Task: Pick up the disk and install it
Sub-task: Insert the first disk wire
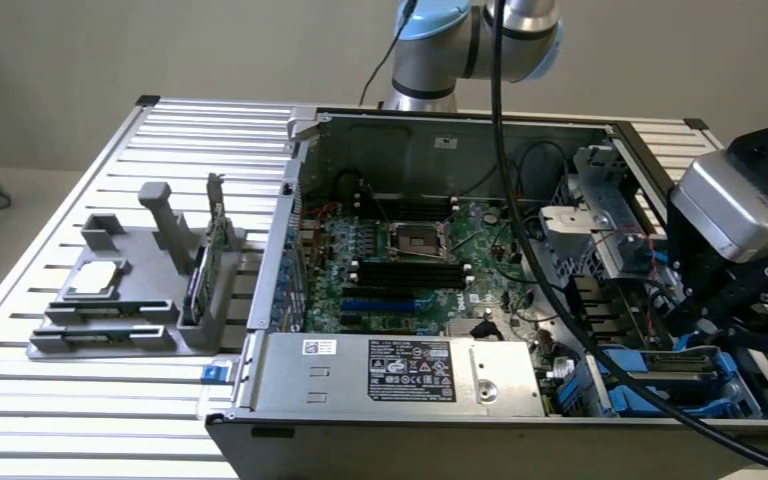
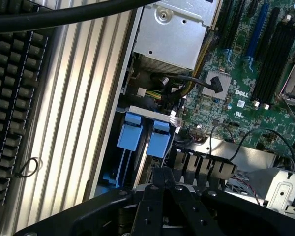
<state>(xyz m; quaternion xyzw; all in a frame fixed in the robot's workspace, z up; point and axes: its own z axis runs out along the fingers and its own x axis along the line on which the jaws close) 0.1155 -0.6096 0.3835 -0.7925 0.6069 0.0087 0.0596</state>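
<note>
A ribbed aluminium table (image 1: 91, 420) carried the open computer case (image 1: 438, 130), which lay on its side so that the motherboard (image 1: 411, 260) and the corner drive bay faced up within the arm's reach. The disk (image 2: 159, 140) sat in that bay with its blue rail ends showing, apparently slotted home. The pincer (image 2: 162, 176) hung just beside those ends, its fingers together on nothing. Whether it touched them could not be told.
</note>
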